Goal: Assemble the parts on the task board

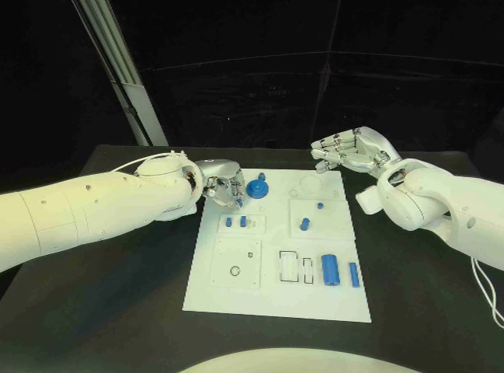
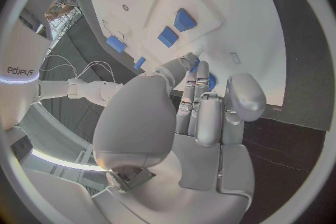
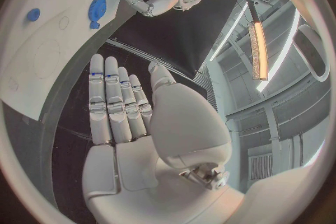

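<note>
White and thick, the left arm (image 1: 73,214) reaches in over the black table (image 1: 117,311) and ends in the left hand (image 1: 221,189), poised at the task board's (image 1: 276,307) far left edge. Its fingers (image 2: 203,101) are drawn together and point down at the board, with a small blue part (image 1: 238,201) showing at their tips in the head view; the left wrist view shows a sliver of blue between the fingertips, but whether the hand actually pinches the piece cannot be told.

Just to the right of that hand, a round blue disc with a raised knob (image 1: 258,189) sits on the far part of the board. Nearer the robot, two small blue pegs (image 1: 236,221) stand side by side on a raised oblong plate. Below them lies a square panel with a small ring-shaped hole (image 1: 235,271).

Moving right, a pale round recess (image 1: 310,184) marks the far right corner of the board, with a small blue peg (image 1: 320,206) and a slightly larger blue piece (image 1: 305,225) standing in the panel beneath it. In the near right part, rectangular outlines (image 1: 290,266) sit beside a blue cylinder (image 1: 331,270) lying lengthwise and a thinner blue bar (image 1: 353,273) next to it.

At the far right, the right hand (image 1: 350,151) hovers just off the board's far right corner, holding nothing. In the right wrist view its fingers (image 3: 115,103) lie straight and side by side, the thumb apart from them.
</note>
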Motion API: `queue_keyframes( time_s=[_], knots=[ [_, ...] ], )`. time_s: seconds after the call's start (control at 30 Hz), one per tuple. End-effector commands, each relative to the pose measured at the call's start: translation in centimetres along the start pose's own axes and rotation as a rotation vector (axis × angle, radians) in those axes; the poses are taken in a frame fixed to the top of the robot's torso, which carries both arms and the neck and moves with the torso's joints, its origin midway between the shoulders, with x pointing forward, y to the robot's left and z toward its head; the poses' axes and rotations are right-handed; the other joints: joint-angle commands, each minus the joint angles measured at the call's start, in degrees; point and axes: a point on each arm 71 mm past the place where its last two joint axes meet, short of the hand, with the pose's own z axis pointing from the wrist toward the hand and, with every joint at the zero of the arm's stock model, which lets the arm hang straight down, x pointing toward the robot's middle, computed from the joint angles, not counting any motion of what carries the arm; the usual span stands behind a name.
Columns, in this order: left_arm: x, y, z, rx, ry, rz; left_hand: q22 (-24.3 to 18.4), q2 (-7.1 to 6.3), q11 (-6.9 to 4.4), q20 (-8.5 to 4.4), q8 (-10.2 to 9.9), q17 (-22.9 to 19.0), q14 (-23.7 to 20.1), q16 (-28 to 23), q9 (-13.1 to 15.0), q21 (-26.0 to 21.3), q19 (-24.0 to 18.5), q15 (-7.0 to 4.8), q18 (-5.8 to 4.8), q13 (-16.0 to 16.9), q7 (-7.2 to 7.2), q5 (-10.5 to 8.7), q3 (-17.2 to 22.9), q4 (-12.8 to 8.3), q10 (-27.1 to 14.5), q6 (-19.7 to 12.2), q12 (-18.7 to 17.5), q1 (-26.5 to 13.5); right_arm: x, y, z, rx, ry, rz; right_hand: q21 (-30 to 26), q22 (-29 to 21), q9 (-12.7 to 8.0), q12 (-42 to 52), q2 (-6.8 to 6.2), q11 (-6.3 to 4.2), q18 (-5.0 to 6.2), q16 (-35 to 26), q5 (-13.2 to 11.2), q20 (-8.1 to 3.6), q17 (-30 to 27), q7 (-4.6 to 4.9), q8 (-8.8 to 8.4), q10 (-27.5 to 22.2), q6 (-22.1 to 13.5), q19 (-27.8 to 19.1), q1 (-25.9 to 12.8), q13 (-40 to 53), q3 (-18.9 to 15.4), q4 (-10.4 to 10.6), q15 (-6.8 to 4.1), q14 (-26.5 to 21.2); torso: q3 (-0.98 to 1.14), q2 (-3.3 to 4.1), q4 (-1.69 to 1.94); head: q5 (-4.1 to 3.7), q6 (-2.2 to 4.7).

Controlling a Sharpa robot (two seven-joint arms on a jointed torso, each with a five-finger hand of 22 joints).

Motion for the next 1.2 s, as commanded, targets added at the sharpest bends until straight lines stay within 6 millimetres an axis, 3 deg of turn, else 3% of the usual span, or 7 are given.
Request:
queue_keyframes(
  time_s=[0.03,1.2],
  knots=[
    [-0.02,0.05,0.02,-0.009,0.006,0.000,0.0,0.44,0.02,-0.26,0.2,-0.1,1.8,-0.3,0.1,0.3,0.1,-0.51,-0.96,0.1,-0.02,0.28,-0.1,-0.4,0.3,0.4,0.2,0.0,0.08,0.20,0.06,-0.011,0.007,0.006,-0.2,-0.1,0.1,0.3,0.05,0.00,0.21,0.0,0.3,0.00,-0.1,-0.11,0.19,-0.3,-0.3,0.2,-0.3,-0.1,-0.3,0.0,0.00,-0.5,0.00,0.01,-0.03,-0.01,-0.05],
    [0.34,-0.22,0.54,-0.012,0.061,0.002,-0.2,0.31,0.01,-0.32,0.2,-0.1,1.8,-0.2,0.1,0.0,0.0,-0.55,-0.90,0.2,-0.05,0.14,-0.4,-0.4,0.2,0.4,0.3,-0.4,0.15,0.22,0.10,-0.011,0.008,0.006,-0.2,-0.1,0.1,0.3,0.05,0.00,0.21,0.0,0.3,0.00,-0.1,-0.11,0.19,-0.3,-0.3,0.2,-0.3,-0.1,-0.3,0.0,0.00,-0.5,0.00,0.01,-0.04,0.00,-0.28]
  ],
)
